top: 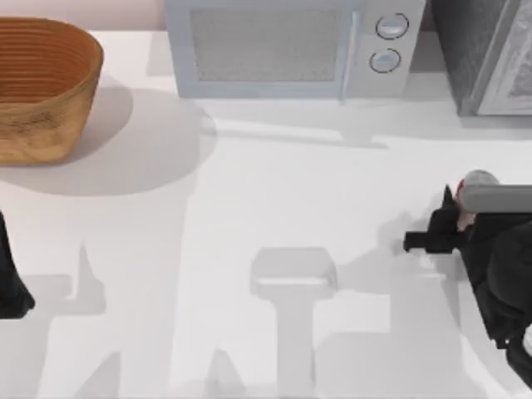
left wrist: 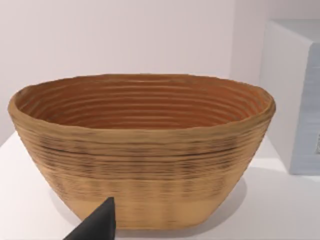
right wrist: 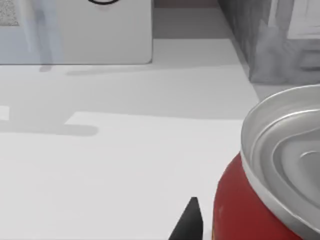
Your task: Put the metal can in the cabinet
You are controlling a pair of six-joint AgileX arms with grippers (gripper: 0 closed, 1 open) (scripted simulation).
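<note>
we have our right gripper [top: 449,218] at the metal can; jaw state unclear, the cabinet [top: 478,50] awaiting.

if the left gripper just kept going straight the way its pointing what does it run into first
Probably the basket. The left wrist view looks straight at its woven wall, with one dark fingertip of the left gripper low in front of it and bare table between. How far off it is can't be judged.

1. At your right gripper [top: 432,237], the can [right wrist: 270,190] has a glossy red wall and a brushed silver metal top.
2. The basket [left wrist: 142,150] looks coarse, woven, matt.
3. The table [top: 249,208] looks smooth, matt white.
4. The cabinet [top: 465,50] looks speckled grey.
</note>
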